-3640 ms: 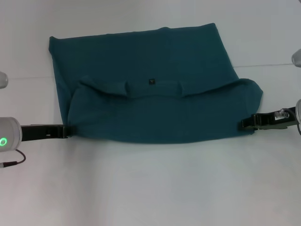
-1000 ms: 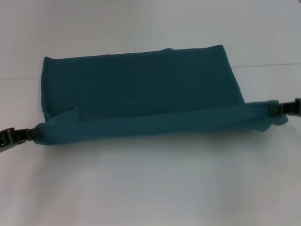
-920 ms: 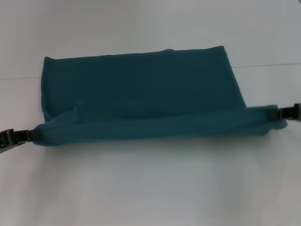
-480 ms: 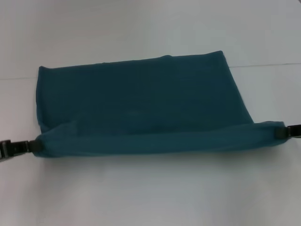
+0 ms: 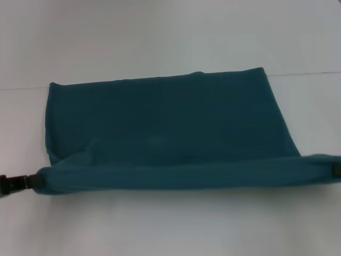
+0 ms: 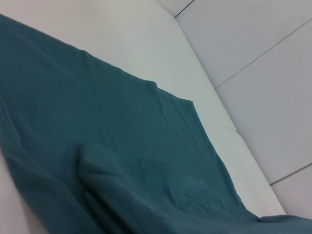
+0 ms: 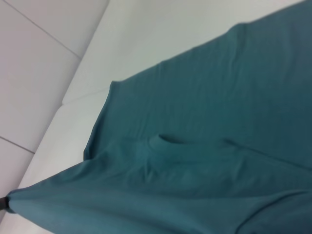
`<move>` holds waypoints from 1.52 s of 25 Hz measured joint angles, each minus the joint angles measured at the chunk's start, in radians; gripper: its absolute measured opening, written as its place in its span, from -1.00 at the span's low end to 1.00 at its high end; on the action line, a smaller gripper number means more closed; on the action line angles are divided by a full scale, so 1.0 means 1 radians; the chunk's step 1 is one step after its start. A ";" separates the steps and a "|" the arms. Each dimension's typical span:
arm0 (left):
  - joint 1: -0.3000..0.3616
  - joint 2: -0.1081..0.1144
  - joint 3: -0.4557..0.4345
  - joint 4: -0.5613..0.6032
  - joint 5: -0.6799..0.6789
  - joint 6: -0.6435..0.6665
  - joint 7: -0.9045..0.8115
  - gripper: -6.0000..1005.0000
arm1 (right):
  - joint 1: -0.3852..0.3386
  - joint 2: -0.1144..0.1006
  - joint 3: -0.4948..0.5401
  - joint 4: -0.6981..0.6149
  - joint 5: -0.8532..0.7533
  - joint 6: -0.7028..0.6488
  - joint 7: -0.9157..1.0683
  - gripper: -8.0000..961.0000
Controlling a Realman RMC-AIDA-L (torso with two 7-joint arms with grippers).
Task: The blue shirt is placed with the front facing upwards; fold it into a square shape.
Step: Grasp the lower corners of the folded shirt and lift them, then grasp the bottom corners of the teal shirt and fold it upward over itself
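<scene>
Right now we have the blue shirt (image 5: pixel 165 128) stretched between our two hands, with its long axis running side to side across the white table (image 5: pixel 160 229). Our left hand (image 5: pixel 18 183) sits at the near left corner of the cloth, its dark fingers clamped on the folded edge where the fabric bunches to a point. Our right hand (image 5: pixel 337 169) is only just visible at the frame edge in the head view, a dark sliver at the near right corner; the cloth runs taut into it, so we judge it is pinching that corner, though we cannot see its fingers closing.

Between the two hands the near edge (image 5: pixel 181 176) forms a rolled, doubled band that looks lifted off the table, while the far part of the shirt lies flat, reaching to the far hem (image 5: pixel 154 79). Only plain teal shows; no print is visible.

The relation that matters: the held edge lies near us and the flat far hem lies straight ahead, parallel to it. Each hand is at its own end of the band, neither closer to the hem than the other. We judge that the next move is to carry the band evenly, both hands keeping the same tension, so the fold stays square and not skewed.
</scene>
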 joint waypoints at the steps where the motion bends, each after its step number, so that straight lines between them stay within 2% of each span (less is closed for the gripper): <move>1: 0.004 0.000 0.000 0.000 0.000 0.002 0.000 -0.88 | -0.008 0.001 0.003 0.000 0.000 -0.010 0.000 -0.88; 9: 0.025 -0.004 -0.022 -0.002 -0.003 0.051 0.000 -0.88 | -0.046 0.005 0.074 -0.025 -0.001 -0.081 0.000 -0.88; 16: 0.037 -0.013 -0.025 -0.019 0.001 0.074 -0.002 -0.88 | -0.063 0.006 0.078 -0.025 -0.003 -0.089 -0.002 -0.88; 20: 0.041 -0.017 -0.024 -0.028 0.001 0.082 -0.008 -0.88 | -0.061 0.007 0.089 -0.024 0.002 -0.094 0.000 -0.88; 25: 0.021 -0.009 -0.026 -0.022 -0.002 0.076 -0.012 -0.88 | -0.032 0.008 0.139 -0.014 0.010 -0.104 0.007 -0.88; 29: 0.021 -0.009 -0.027 -0.026 -0.003 0.084 -0.014 -0.89 | -0.033 0.012 0.140 -0.011 0.008 -0.115 0.002 -0.88; 33: 0.042 -0.016 -0.046 -0.029 -0.003 0.109 -0.014 -0.89 | -0.058 0.015 0.141 -0.015 0.007 -0.139 -0.002 -0.88; 38: 0.076 -0.035 -0.072 -0.060 -0.003 0.140 -0.013 -0.89 | -0.089 0.007 0.145 -0.021 0.012 -0.144 0.001 -0.88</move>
